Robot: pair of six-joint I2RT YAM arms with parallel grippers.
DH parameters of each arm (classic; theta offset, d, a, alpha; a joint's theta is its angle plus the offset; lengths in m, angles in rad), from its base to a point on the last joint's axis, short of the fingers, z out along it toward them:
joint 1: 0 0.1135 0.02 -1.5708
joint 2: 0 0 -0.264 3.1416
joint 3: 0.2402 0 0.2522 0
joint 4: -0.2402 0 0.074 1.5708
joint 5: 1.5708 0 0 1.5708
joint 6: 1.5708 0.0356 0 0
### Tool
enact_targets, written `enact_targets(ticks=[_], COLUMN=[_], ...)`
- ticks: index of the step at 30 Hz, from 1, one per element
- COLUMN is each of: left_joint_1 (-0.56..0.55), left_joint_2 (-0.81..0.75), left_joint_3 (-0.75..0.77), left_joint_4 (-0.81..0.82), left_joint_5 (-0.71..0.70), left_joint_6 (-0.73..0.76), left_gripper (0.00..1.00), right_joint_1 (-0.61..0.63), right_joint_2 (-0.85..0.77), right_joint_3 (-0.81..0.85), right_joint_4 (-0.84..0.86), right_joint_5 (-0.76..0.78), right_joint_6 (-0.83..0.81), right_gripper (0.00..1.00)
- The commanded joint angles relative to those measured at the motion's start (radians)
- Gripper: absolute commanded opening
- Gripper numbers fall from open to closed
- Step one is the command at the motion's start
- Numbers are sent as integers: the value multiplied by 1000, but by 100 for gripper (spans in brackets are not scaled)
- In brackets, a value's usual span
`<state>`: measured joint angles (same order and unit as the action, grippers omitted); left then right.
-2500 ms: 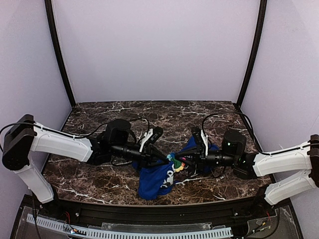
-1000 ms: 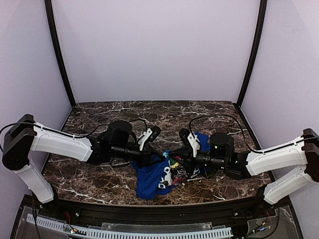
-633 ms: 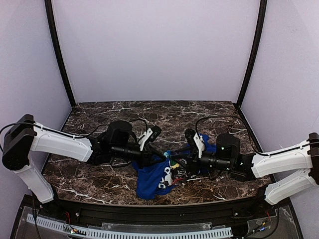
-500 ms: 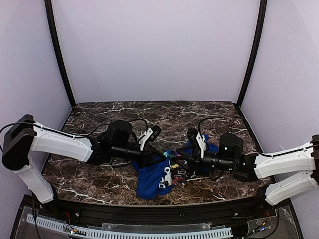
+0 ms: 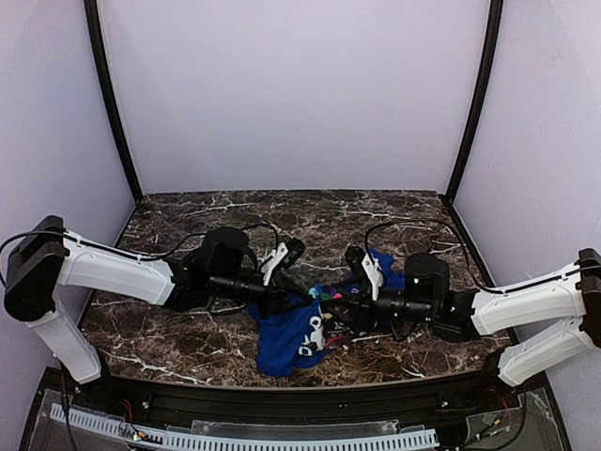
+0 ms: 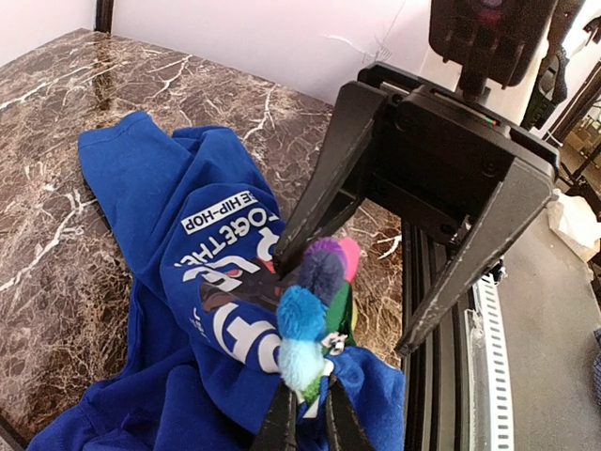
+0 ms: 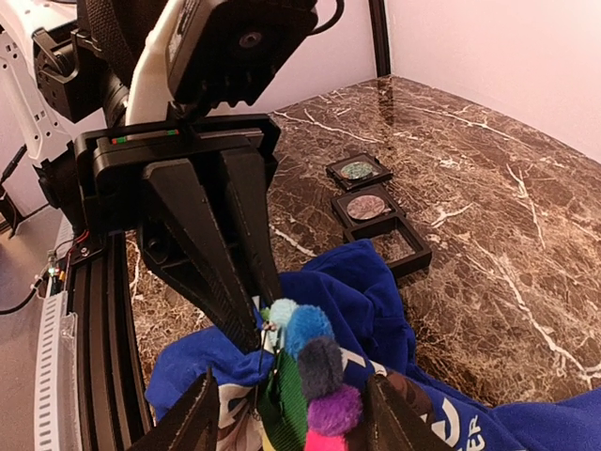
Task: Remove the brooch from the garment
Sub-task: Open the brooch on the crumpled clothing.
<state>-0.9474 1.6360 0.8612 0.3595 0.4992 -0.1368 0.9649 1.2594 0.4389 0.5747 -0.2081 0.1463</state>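
The brooch [image 6: 317, 293], a tiny cluster of coloured pom-poms on a green ribbon [image 7: 319, 362], is pinned to a crumpled blue garment [image 6: 169, 235] with white lettering, lying mid-table [image 5: 286, 343]. My left gripper [image 6: 305, 413] is shut on a fold of the garment right at the brooch's light-blue end [image 7: 258, 331]. My right gripper [image 7: 293, 381] comes in from the opposite side and stands open. Its two fingers [image 6: 315, 202] straddle the brooch without touching it. In the top view the brooch [image 5: 327, 295] shows as a small bright spot between the two grippers.
Three small dark square trays [image 7: 368, 207] lie in a row on the marble table [image 7: 488, 188] beyond the garment. A black rail [image 5: 282, 395] runs along the table's near edge. Both arms reach in low over the table from the sides.
The right gripper has opened from nearly shut. After drawing back a little to the right, it has come in again around the brooch. The left gripper has kept its hold and place.
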Motion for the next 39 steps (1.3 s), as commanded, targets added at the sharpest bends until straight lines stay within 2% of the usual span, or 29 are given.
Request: enact_targets(ticks=[1, 12, 17, 24, 27, 30, 34, 36, 39], left_joint_1=[-2, -3, -3, -3, -3, -3, -3, -3, -3], left_joint_2=[-47, -55, -57, -60, -61, -59, -54, -50, -42], left_joint_3=[-14, -17, -17, -19, -21, -22, -21, -21, -19], left_joint_4=[5, -2, 1, 9, 24, 32, 33, 35, 39], left_joint_5=[28, 30, 29, 33, 49, 54, 58, 62, 67], left_joint_6=[37, 49, 48, 43, 38, 38, 38, 39, 39], left_gripper=[1, 1, 1, 1, 1, 9, 29, 35, 39], right_joint_1=[-12, -20, -23, -28, -29, -32, -38, -42, -49], right_joint_2=[33, 77, 88, 99, 104, 106, 101, 97, 94], right_joint_3=[45, 75, 73, 69, 65, 59, 48, 41, 35], right_joint_4=[7, 17, 20, 33, 49, 74, 101, 116, 135], right_joint_5=[-26, -54, -64, -70, -77, -98, -116, -128, -145], right_joint_6=[6, 12, 14, 18, 26, 36, 49, 55, 67], right_gripper=[47, 24, 10, 1, 0, 0, 0, 0, 0])
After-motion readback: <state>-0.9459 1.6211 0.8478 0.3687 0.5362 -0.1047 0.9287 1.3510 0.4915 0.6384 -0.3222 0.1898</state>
